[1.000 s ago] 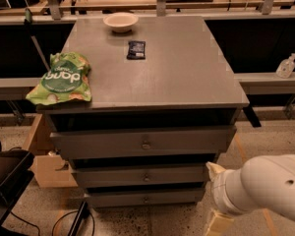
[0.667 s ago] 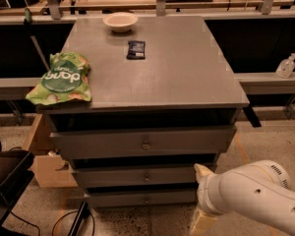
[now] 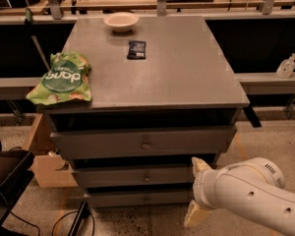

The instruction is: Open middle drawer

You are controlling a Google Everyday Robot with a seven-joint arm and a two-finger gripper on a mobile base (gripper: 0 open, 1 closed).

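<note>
The grey cabinet has three stacked flat-fronted drawers, each with a small round knob. The middle drawer (image 3: 137,176) sits between the widest top drawer (image 3: 142,142) and the narrowest bottom drawer (image 3: 137,198); its front is flush and its knob (image 3: 146,177) is free. My gripper (image 3: 191,192) is low at the right, in front of the right ends of the middle and bottom drawers. Its two cream fingertips (image 3: 200,165) stand wide apart, open and empty. The white arm (image 3: 250,195) hides the lower two drawers' right ends.
On the cabinet top (image 3: 187,77) lie a green snack bag (image 3: 64,78), a dark packet (image 3: 136,49) and a white bowl (image 3: 121,21). A cardboard box (image 3: 44,156) stands at the left on the floor. A bottle (image 3: 286,66) stands on the right ledge.
My arm has moved left, bringing the gripper from the lower right up to the right ends of the lower drawers. The drawers have not moved.
</note>
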